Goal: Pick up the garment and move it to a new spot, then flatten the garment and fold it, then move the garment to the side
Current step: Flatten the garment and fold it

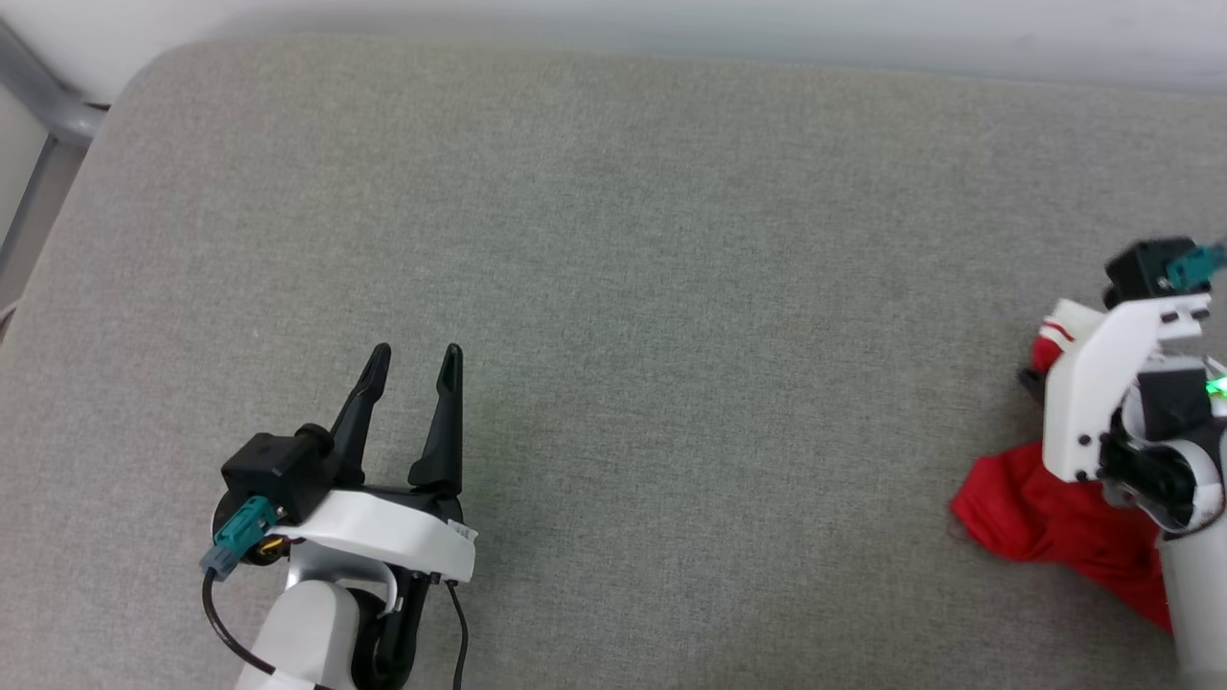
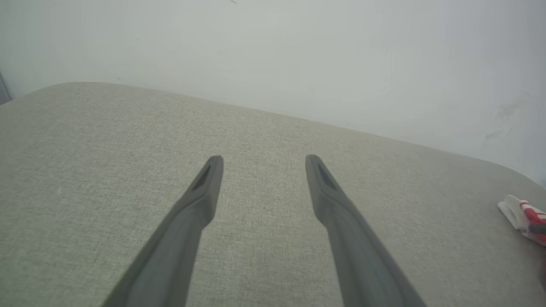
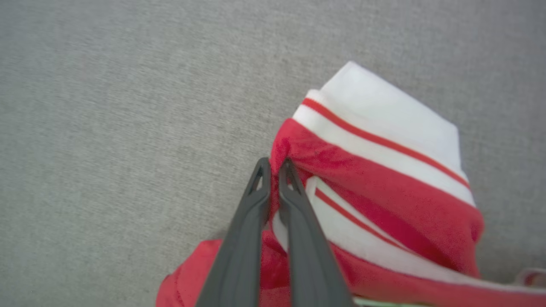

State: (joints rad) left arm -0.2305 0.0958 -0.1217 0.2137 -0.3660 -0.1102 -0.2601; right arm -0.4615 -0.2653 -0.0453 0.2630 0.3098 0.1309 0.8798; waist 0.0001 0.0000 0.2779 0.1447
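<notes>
The garment (image 1: 1035,517) is a crumpled red and white heap at the right edge of the grey padded surface (image 1: 613,287). Its white sleeve with red-striped trim (image 3: 384,119) lies on top, and a corner of the garment (image 2: 520,213) peeks in at the far right of the left wrist view. My right gripper (image 3: 275,164) points down at the heap's left edge, its fingers pressed together with a pinch of red cloth between them. Its white wrist (image 1: 1122,383) covers part of the heap. My left gripper (image 1: 417,350) rests open at the lower left, nothing between its fingers (image 2: 213,170).
The padded surface stretches wide and bare between the two arms. A pale wall (image 2: 273,51) runs behind its far edge. A grey metal bar (image 1: 48,105) stands past the far left corner.
</notes>
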